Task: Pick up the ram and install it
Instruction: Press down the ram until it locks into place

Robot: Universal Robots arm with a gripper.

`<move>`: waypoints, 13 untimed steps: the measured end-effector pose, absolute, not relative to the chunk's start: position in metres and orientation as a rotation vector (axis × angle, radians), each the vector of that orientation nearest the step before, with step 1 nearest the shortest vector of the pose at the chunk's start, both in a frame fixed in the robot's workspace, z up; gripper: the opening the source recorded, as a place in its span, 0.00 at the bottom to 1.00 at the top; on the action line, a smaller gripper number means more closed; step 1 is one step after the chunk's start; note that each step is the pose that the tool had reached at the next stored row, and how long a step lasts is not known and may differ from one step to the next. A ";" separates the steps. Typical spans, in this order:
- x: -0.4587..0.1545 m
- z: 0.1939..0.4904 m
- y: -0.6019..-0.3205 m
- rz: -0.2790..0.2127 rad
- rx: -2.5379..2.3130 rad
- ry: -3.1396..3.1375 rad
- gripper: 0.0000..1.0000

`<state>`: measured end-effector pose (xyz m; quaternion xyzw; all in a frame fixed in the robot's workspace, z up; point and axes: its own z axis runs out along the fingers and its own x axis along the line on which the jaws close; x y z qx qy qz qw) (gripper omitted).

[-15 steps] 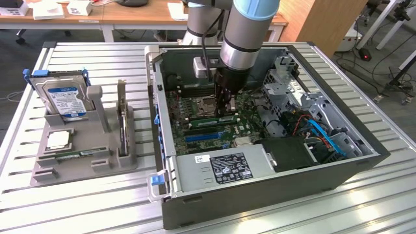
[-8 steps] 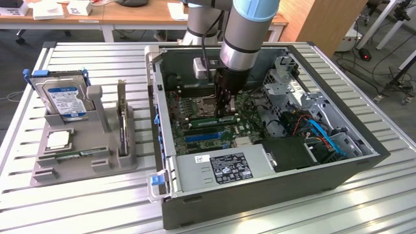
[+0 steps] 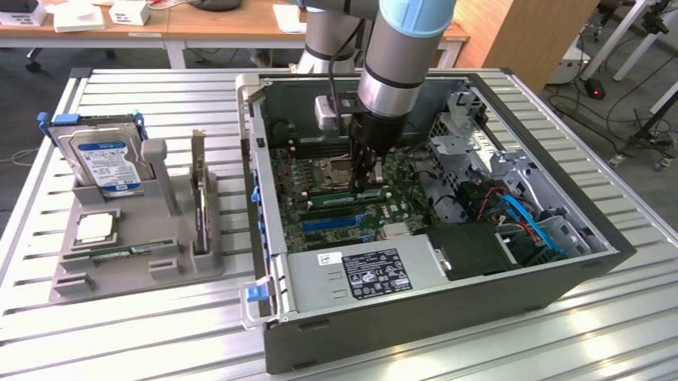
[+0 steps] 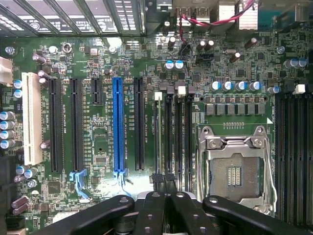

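The gripper (image 3: 369, 184) had its jaws shut on the ram (image 4: 159, 142), which stood in its slot on the green board (image 4: 98, 161) and probably needed a straight, even push.

Hard drive (image 3: 103, 161) upright in grey holder (image 3: 159, 266), well apart from open computer case (image 3: 593, 266); blue slot (image 4: 117, 128) beside empty CPU socket (image 4: 234, 174).

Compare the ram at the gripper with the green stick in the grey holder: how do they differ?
The ram sits on edge on the motherboard inside the case; the green stick rests in the grey holder outside it. The shut gripper is down at the ram; nothing touches the green stick. Both are long, narrow green boards.
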<state>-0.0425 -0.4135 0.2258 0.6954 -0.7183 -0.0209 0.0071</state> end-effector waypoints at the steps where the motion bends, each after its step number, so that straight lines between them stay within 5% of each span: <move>1: -0.042 0.226 -0.413 -0.066 2.175 -2.247 0.09; 13: -0.042 0.223 -0.414 -0.066 2.175 -2.247 0.09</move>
